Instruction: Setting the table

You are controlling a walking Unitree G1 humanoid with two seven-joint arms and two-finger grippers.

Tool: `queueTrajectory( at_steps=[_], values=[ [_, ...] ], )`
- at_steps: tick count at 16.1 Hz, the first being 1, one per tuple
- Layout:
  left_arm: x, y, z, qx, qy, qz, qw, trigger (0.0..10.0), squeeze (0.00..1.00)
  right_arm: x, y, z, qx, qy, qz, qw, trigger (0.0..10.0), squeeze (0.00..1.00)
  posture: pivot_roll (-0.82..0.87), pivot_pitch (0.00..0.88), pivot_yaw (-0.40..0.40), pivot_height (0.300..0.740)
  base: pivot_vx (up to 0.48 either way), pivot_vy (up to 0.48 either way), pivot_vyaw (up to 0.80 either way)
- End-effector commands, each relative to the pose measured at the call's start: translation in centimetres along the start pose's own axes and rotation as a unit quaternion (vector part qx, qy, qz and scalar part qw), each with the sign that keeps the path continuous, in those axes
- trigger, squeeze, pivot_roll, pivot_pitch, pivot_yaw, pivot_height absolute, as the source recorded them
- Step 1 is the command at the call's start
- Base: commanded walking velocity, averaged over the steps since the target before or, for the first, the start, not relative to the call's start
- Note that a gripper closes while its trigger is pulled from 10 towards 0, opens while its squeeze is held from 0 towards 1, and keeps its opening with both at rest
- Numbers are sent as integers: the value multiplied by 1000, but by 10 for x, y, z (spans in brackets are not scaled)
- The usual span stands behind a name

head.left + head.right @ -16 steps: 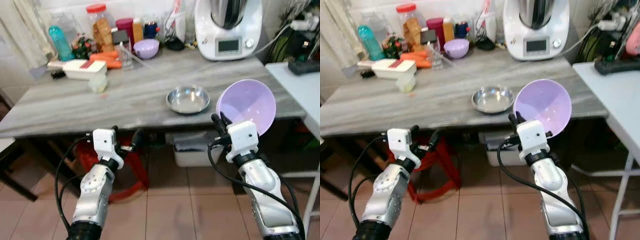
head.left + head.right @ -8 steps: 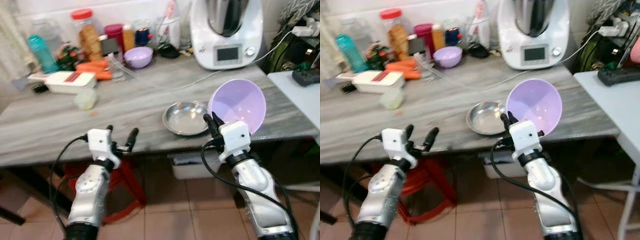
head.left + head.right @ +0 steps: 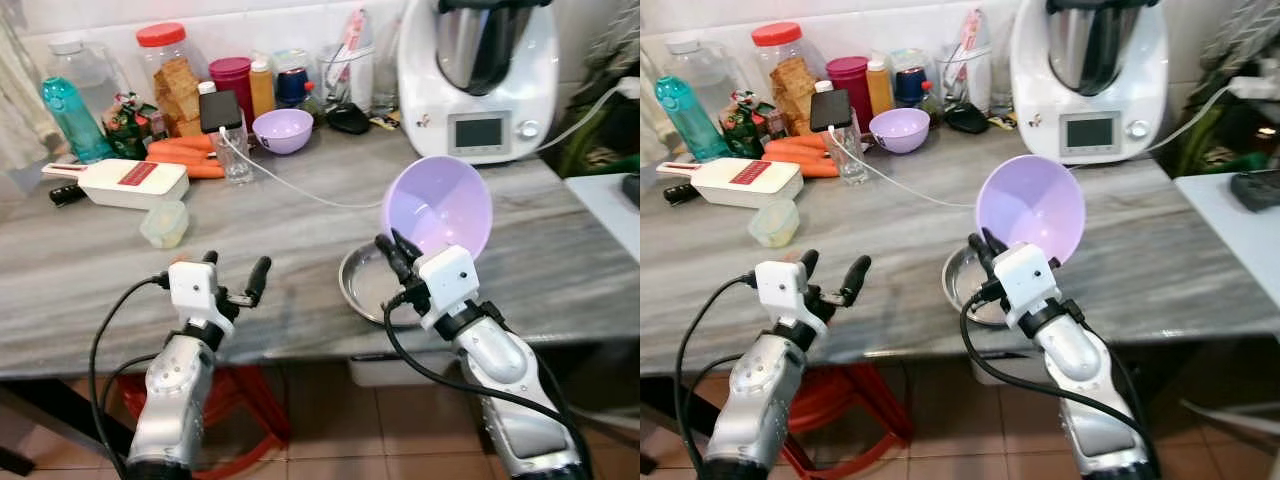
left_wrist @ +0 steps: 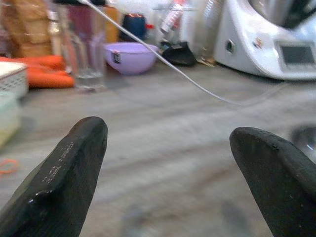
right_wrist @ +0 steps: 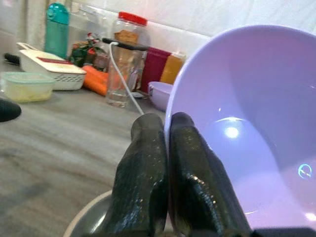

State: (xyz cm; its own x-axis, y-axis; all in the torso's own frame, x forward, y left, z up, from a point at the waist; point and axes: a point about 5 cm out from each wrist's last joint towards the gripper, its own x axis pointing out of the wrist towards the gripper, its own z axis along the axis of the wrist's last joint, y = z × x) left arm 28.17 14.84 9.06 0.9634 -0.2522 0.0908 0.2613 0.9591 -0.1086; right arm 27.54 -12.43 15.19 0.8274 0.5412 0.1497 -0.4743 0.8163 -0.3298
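Observation:
My right gripper [image 3: 392, 249] is shut on the rim of a large lilac plastic bowl [image 3: 438, 206], held tilted on its side above the grey table [image 3: 90, 280]. Its fingers [image 5: 148, 168] pinch the bowl's edge [image 5: 237, 123]. Just under the bowl a shallow steel dish [image 3: 366, 282] lies on the table near the front edge. A smaller lilac bowl [image 3: 282, 130] stands at the back. My left gripper [image 3: 235, 275] is open over the table's front edge, with nothing between its fingers [image 4: 69, 163].
Along the back stand a white food processor [image 3: 478, 75], jars, bottles, a glass holding a charging phone [image 3: 225, 125], carrots [image 3: 185, 152] and a white slicer [image 3: 125, 180]. A small lidded tub [image 3: 165, 223] sits mid-left. A white cable [image 3: 300, 190] crosses the table.
The camera has come closer to the table. Both arms now reach over its front edge, and the held bowl has moved from just right of the steel dish to above it.

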Motion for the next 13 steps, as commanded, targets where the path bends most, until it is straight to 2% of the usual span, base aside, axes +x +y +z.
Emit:
queueTrajectory(
  at_steps=[1,4,5,8,11,13],
  values=[
    [-5,2,0,12,4,-7,1000,10000,0,2,6,7,7,-13,28,1000,10000,0,-72,0,77,740,0,0,0],
    [-21,-2,-3,25,8,-38,999,10000,0,6,19,6,15,-10,113,993,10000,0,-59,0,74,740,0,0,0],
    [-33,2,0,50,8,-49,998,10000,0,16,19,5,33,-8,155,987,10000,0,-45,0,74,740,0,0,0],
    [-41,5,5,63,6,-53,997,10000,0,28,16,-3,34,5,199,979,10000,0,-27,0,72,740,0,0,0],
    [-50,0,10,43,5,-84,996,10000,0,47,6,-19,46,39,225,973,10000,0,4,3,56,740,0,0,0],
    [-51,-2,11,42,6,-90,995,10000,0,53,1,-23,37,51,226,972,10000,0,9,2,56,740,0,0,0]
  ],
)
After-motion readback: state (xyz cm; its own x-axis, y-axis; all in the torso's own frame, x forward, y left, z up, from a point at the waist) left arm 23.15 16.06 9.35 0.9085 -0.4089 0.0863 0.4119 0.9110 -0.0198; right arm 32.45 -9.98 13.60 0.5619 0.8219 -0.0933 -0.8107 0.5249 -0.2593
